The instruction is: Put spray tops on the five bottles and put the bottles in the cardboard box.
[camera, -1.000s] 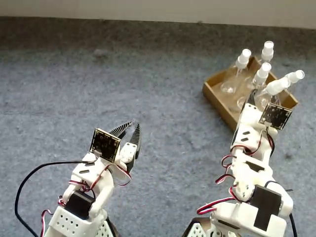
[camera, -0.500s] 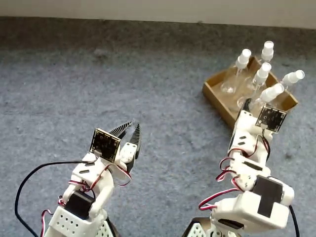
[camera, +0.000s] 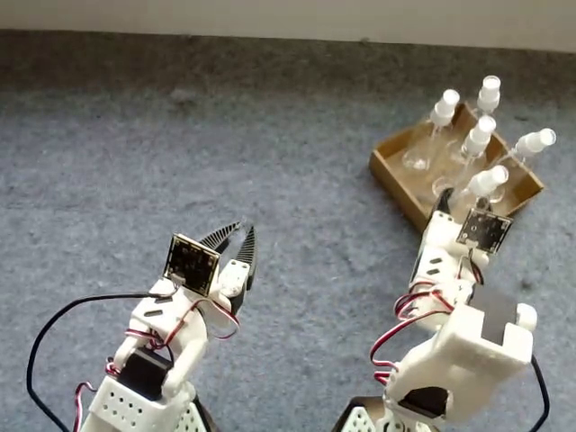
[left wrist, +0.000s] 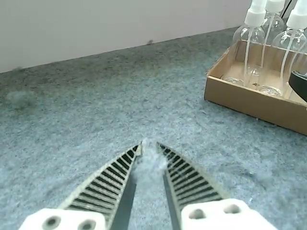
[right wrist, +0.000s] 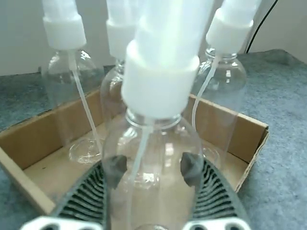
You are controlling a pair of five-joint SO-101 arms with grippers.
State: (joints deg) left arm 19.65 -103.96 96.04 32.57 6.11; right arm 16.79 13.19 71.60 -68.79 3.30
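The left hand [camera: 246, 228] is hovering over the near left of the counter [camera: 297, 135] exactly where it was a second ago, its black ribbed fingers [left wrist: 103, 184] spreading only narrowly, holding nothing, with a tuft of pale fluff showing between the tapering tips. The counter is wearing a grey, felt-like nap all over. To the right and farther back, the cardboard box [camera: 391, 173] is sitting at an angle, a shallow brown tray with raw-cut walls, and four bottles [camera: 417, 159] of clear rounded plastic are standing inside it, each carrying a white cylindrical spray top with a thin dip tube running down inside; the rightmost one is leaning outward. At the box's near right edge the right hand [right wrist: 152, 167] is pinching the held bottle [right wrist: 153, 143] by its round body between dark ribbed fingers, its white spray top [camera: 487, 180] pointing up and away. Over the last second this arm has been moving down, lowering the bottle at this near edge; whether its base is sitting inside the box cannot be told.
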